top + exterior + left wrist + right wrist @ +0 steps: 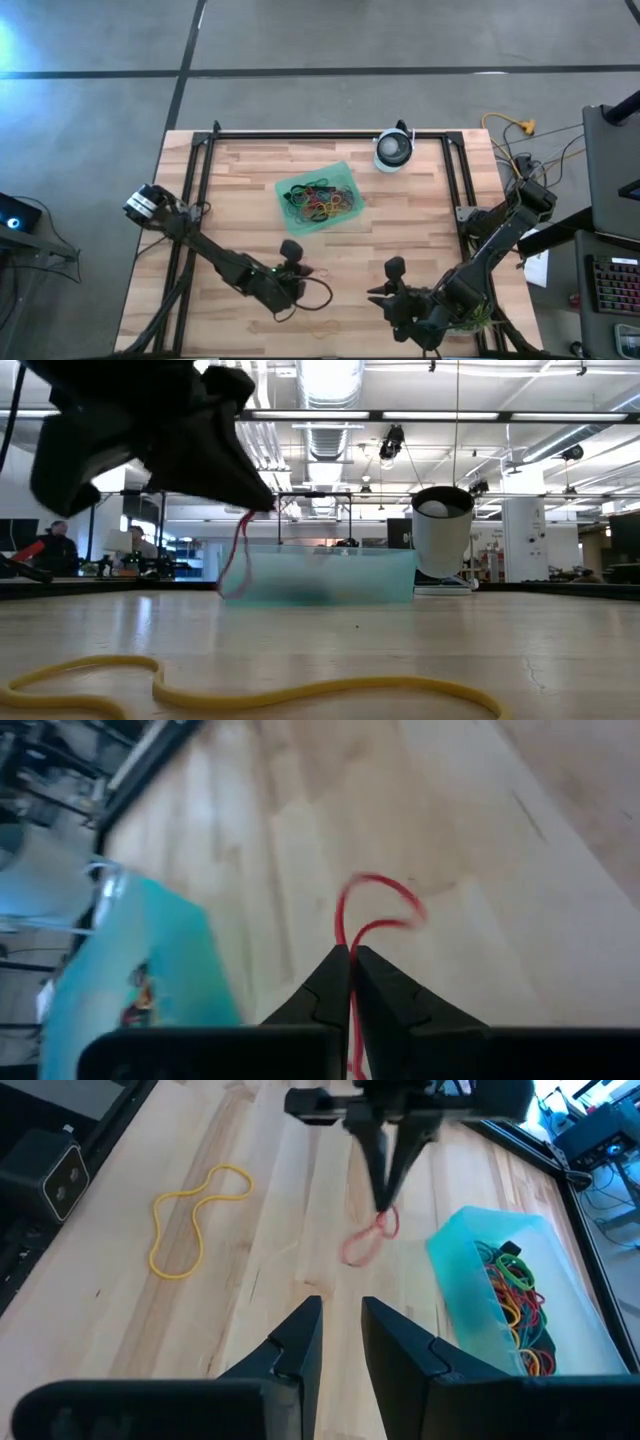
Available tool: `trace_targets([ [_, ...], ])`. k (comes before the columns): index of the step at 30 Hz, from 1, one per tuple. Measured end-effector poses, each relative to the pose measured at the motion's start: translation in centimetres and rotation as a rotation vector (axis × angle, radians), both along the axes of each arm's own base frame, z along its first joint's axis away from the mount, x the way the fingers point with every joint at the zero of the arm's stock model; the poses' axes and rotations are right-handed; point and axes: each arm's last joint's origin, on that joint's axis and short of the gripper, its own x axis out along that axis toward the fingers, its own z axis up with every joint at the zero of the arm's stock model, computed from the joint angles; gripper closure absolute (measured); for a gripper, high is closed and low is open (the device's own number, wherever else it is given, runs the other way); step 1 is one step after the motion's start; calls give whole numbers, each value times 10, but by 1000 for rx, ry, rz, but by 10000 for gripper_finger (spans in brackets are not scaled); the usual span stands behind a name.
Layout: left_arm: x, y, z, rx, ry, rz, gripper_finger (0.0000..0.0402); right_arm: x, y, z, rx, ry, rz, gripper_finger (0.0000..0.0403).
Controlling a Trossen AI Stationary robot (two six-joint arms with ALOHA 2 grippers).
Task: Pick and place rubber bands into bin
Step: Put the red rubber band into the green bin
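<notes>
My left gripper is shut on a red rubber band and hangs near the table's front edge, between the bin and my right gripper. The green bin sits mid-table and holds several coloured rubber bands. A yellow rubber band lies flat on the wood near the front edge. My right gripper hovers nearly shut at the front right, pointing toward the left gripper, with nothing between its fingers. My left gripper pinches the red rubber band between its two shut fingertips. The fingers slant down from the near left side. The band hangs below them as a slack loop, clear of the table.
A round white device stands at the far edge, right of the bin. A black frame runs along the table's sides. Bare wood lies between the bin and both grippers.
</notes>
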Motion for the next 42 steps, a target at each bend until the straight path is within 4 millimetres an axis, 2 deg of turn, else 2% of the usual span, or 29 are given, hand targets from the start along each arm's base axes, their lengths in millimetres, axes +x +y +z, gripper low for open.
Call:
trace_targets([
  [4,-4,3,16,19,-47,16,401,0,0,0,2,-2,0,335],
  [12,-14,16,59,94,-155,29,401,0,0,0,3,-2,0,335],
  [16,-21,31,79,112,-194,45,401,0,0,0,0,-2,1,335],
  [21,-26,62,97,104,-222,122,401,0,0,0,0,-2,2,335],
  [27,-23,102,97,87,-167,196,401,0,0,-1,0,-2,2,335],
  [35,-9,156,89,-27,-111,221,401,0,0,-1,-2,0,2,335],
  [42,-3,194,78,-81,-62,274,401,0,0,-2,-5,2,2,335],
])
